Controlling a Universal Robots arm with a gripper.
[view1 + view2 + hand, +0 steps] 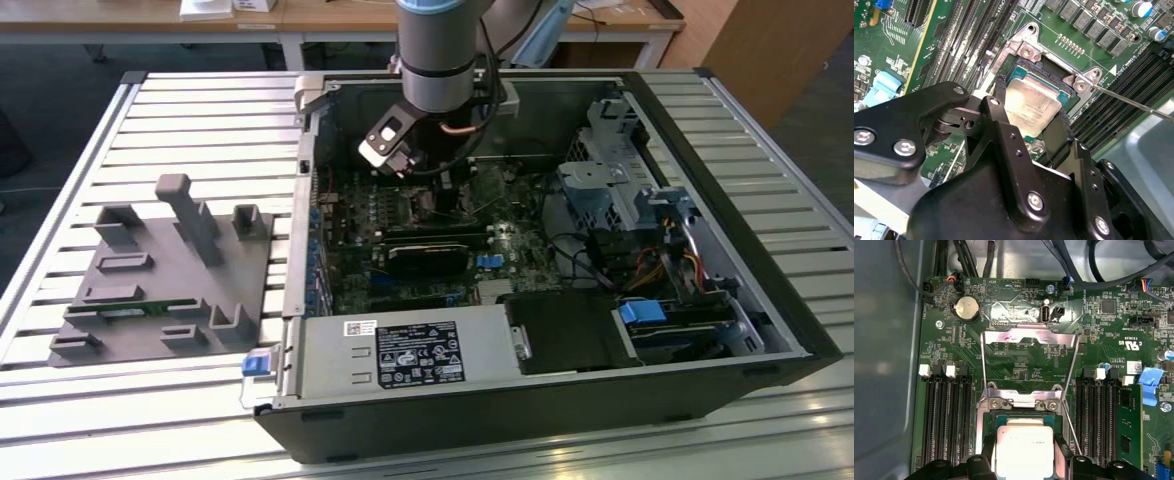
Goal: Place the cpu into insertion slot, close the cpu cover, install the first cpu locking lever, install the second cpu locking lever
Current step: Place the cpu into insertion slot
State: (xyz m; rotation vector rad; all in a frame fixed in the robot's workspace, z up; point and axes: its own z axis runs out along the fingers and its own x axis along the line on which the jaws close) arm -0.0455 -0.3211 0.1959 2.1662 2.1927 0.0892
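While the tool (1030, 107) is clenched on the cpu (1026, 100), its fingers (999, 107) against two opposite edges, I see the chip down at the insertion slot (1024, 419) of the motherboard (1104, 335). Whether it is seated, I cannot tell. The cpu cover (1029, 336) stands flipped open, clear of the chip. A thin locking lever (1134, 102) juts free beside the slot.

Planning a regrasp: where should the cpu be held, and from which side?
By two opposite side edges, from straight above. The cpu is a thin flat square lying level with its broad top up, leaving only edges to grip; the gripper fingers pinch it that way.
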